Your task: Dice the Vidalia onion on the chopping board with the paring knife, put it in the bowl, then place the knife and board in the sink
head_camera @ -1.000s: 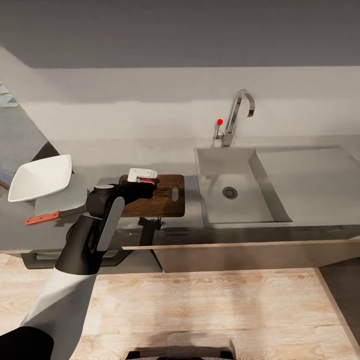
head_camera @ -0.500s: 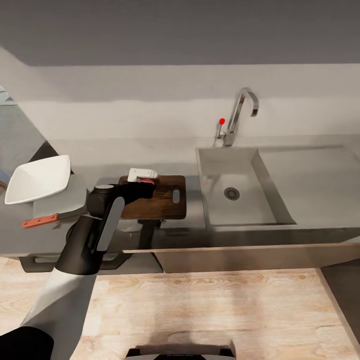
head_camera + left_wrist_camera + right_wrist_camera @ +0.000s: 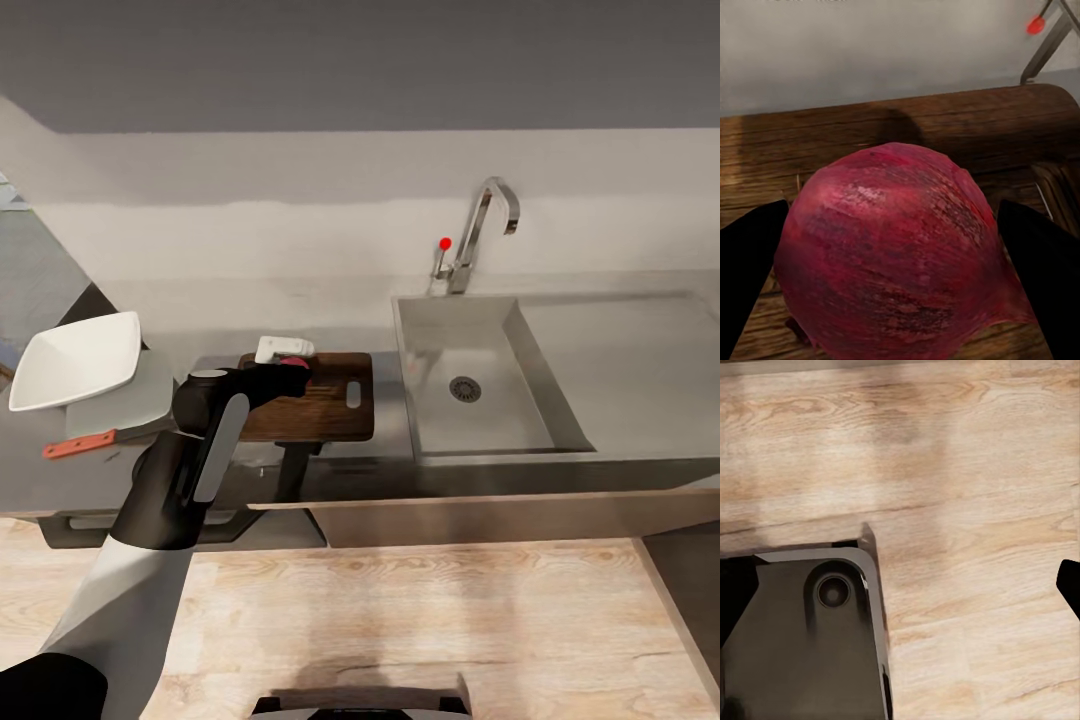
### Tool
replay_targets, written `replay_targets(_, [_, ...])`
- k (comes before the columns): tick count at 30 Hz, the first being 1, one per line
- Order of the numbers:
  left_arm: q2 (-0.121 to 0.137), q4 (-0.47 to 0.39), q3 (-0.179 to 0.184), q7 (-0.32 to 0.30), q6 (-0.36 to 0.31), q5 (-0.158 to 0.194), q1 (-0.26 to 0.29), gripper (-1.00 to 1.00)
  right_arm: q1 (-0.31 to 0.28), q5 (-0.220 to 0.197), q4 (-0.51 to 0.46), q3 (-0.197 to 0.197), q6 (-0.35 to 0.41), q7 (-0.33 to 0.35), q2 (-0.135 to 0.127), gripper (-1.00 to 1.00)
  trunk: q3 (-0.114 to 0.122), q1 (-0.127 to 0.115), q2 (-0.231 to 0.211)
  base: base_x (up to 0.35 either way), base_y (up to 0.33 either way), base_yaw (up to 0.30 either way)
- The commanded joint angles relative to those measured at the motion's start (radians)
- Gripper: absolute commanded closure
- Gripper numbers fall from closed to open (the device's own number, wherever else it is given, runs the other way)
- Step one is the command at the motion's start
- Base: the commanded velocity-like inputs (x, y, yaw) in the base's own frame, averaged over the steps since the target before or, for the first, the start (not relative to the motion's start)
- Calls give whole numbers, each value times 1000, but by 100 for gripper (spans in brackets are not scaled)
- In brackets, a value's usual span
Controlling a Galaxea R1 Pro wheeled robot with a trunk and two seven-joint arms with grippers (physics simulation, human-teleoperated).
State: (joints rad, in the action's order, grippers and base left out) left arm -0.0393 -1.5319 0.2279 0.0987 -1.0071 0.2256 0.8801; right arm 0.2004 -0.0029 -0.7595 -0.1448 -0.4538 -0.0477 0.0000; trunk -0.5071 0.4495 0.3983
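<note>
Left claw (image 3: pixel 896 292) clamped on Vidalia onion (image 3: pixel 889 255) over chopping board (image 3: pixel 325 405), onion tip toward the sink (image 3: pixel 480 385); board's long axis along counter (image 3: pixel 620 350). Right claw state: cannot tell.

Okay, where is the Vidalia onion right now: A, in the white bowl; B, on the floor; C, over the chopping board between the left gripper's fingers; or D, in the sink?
C: the left wrist view shows the Vidalia onion between the left gripper's dark fingers, with the chopping board beneath it.

Wood floor (image 3: pixel 420 620) (pale planks), grey wall (image 3: pixel 300 60).
</note>
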Motion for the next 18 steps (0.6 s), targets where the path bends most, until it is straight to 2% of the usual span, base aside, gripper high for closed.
replay_targets(1, [0, -1, 1, 10, -4, 11, 1, 100, 1, 0, -1, 1, -1, -3, 0, -100, -1, 1, 2, -38, 0, 0])
replay_targets(8, [-1, -1, 1, 10, -4, 11, 0, 100, 1, 0, -1, 1, -1, -3, 0, -100, -1, 1, 2, -73, 0, 0])
replay_targets(18, [-1, -1, 1, 10, -4, 11, 1, 100, 1, 0, -1, 1, 0, -3, -1, -100, -5, 1, 2, -6, 0, 0])
